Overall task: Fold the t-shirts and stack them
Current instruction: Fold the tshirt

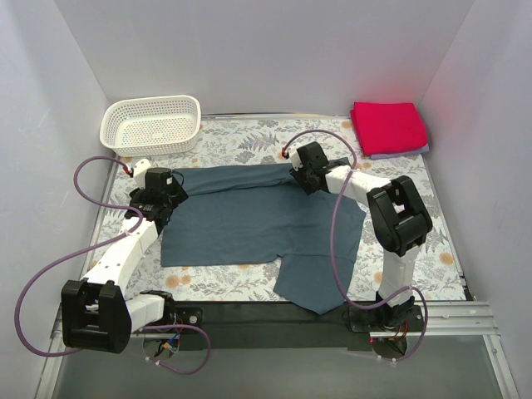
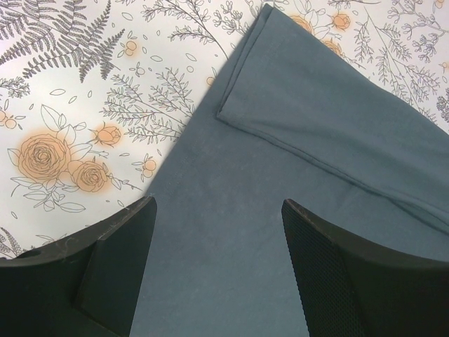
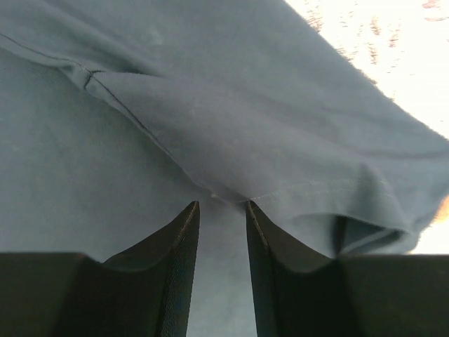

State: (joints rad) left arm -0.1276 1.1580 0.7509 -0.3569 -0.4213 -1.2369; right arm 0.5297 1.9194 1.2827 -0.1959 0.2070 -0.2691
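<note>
The slate blue-grey t-shirt (image 1: 249, 220) lies spread out in the middle of the table, its far edge folded over toward me. My left gripper (image 1: 155, 206) hovers over the shirt's left edge. In the left wrist view it (image 2: 217, 203) is partly open and empty above the cloth (image 2: 316, 105). My right gripper (image 1: 302, 178) is at the shirt's far right corner. In the right wrist view its jaws (image 3: 222, 205) stand narrowly apart, tips against a folded, stitched hem (image 3: 210, 84). The folded red t-shirt (image 1: 388, 126) sits on the folded lavender one (image 1: 409, 153) at the back right.
A white lattice basket (image 1: 151, 125) stands at the back left. The table carries a floral cloth (image 1: 416, 191). One part of the blue-grey shirt (image 1: 314, 283) reaches the table's dark front edge. White walls close in three sides.
</note>
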